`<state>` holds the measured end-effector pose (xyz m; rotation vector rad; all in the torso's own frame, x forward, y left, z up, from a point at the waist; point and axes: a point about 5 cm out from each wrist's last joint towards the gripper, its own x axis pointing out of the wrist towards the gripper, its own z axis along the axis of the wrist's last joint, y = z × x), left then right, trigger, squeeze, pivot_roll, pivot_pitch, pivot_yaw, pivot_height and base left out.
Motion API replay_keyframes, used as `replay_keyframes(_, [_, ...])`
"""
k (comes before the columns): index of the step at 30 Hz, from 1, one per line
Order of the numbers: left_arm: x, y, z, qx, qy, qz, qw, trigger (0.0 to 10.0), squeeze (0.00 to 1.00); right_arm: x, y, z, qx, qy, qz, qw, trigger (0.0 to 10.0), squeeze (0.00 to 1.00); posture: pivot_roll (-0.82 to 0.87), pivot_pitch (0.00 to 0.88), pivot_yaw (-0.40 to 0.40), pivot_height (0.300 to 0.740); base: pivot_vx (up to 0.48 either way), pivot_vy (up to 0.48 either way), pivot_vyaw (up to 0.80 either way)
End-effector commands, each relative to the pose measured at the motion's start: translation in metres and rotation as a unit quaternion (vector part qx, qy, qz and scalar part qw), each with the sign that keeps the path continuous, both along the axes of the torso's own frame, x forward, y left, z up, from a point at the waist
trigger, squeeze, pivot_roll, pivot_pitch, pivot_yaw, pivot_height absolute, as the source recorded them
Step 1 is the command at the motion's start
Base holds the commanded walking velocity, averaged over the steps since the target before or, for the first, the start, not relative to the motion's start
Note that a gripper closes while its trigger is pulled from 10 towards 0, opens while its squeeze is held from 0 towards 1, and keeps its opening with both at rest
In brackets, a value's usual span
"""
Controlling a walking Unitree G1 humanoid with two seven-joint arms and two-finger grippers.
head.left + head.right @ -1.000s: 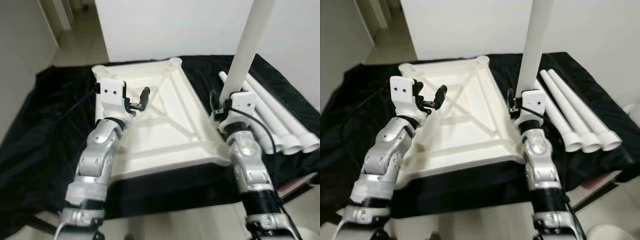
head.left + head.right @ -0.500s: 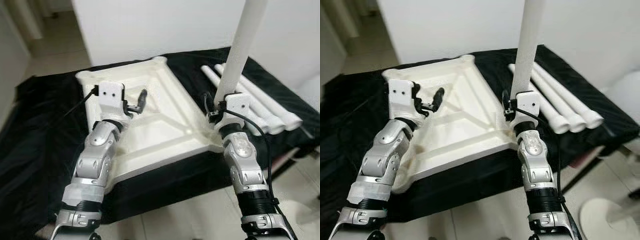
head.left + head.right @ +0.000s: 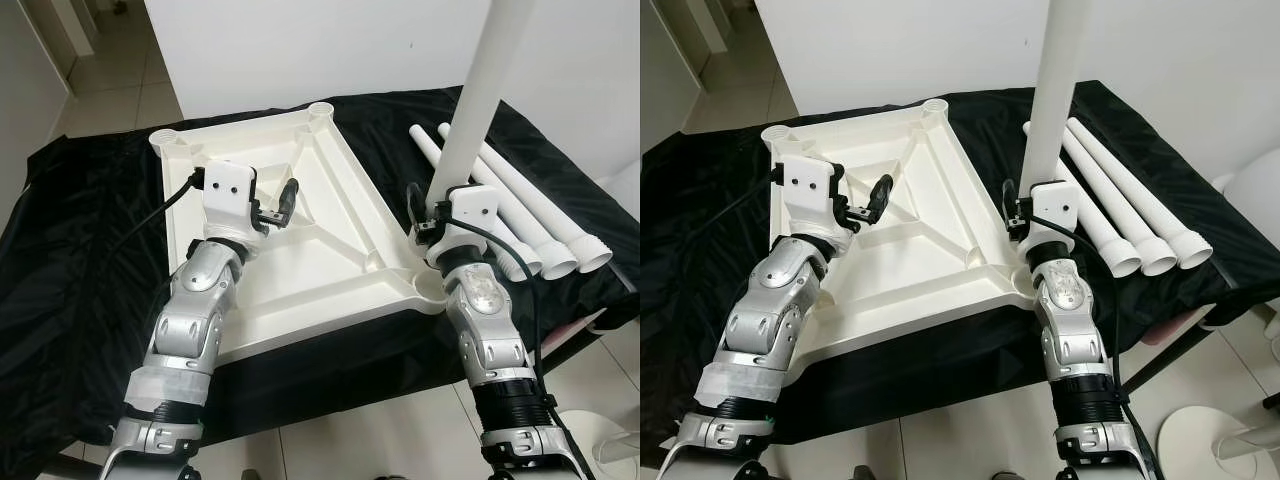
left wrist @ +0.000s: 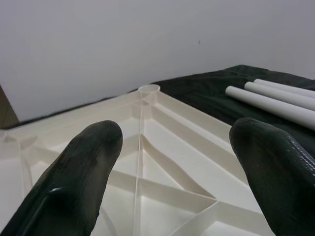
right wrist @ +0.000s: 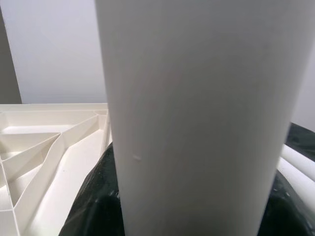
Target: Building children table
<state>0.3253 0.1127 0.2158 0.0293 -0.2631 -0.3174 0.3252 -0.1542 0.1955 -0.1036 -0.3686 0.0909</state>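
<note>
Two silver, segmented arms are showing, each ending below in a black ribbed cuff. The left gripper [image 3: 285,205] has a white boxy wrist housing with small dark screw holes and rounded black fingers [image 4: 74,177]. The right gripper [image 3: 425,215] is wearing a matching white housing. Black cables are looping beside each wrist.

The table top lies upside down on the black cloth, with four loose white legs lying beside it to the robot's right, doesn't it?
Not quite: three loose white legs lie beside the table top, as the right eye view shows. A fourth leg is upright in the right pincer. The rest holds.
</note>
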Motion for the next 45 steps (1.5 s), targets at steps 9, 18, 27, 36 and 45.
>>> replay_keyframes(9, [-0.0056, -0.0022, 0.0009, 0.016, -0.021, -0.009, 1.0, 10.0, 0.0, -0.0001, -0.0006, -0.0007, 0.0, 0.002, -0.006, 1.0, 10.0, 0.0, -0.1, 0.057, 0.085, 0.74, 0.0, -0.373, 0.0])
replay_keyframes(18, [-0.0024, -0.0028, -0.003, -0.005, 0.005, 0.004, 1.0, 10.0, 0.0, -0.0004, -0.0016, -0.0033, -0.003, 0.011, -0.009, 1.0, 10.0, 0.0, -0.1, 0.058, 0.084, 0.74, 0.0, -0.173, 0.0])
replay_keyframes(27, [0.0003, 0.0018, 0.0006, -0.003, 0.001, 0.022, 1.0, 10.0, 0.0, 0.0004, -0.0002, -0.004, -0.013, 0.018, -0.01, 1.0, 10.0, 0.0, -0.1, 0.055, 0.088, 0.74, 0.0, 0.0, 0.0])
replay_keyframes(36, [-0.0007, 0.0024, 0.0018, -0.008, -0.002, 0.016, 1.0, 10.0, 0.0, 0.0001, 0.0015, -0.0032, -0.017, 0.015, -0.007, 1.0, 10.0, 0.0, -0.09, 0.054, 0.091, 0.74, 0.0, 0.0, 0.0])
replay_keyframes(45, [-0.0002, 0.0024, -0.0021, -0.02, 0.014, 0.01, 1.0, 10.0, 0.0, -0.0004, 0.0028, -0.0037, -0.023, 0.014, -0.005, 1.0, 10.0, 0.0, -0.09, 0.051, 0.088, 0.74, 0.0, 0.195, 0.0])
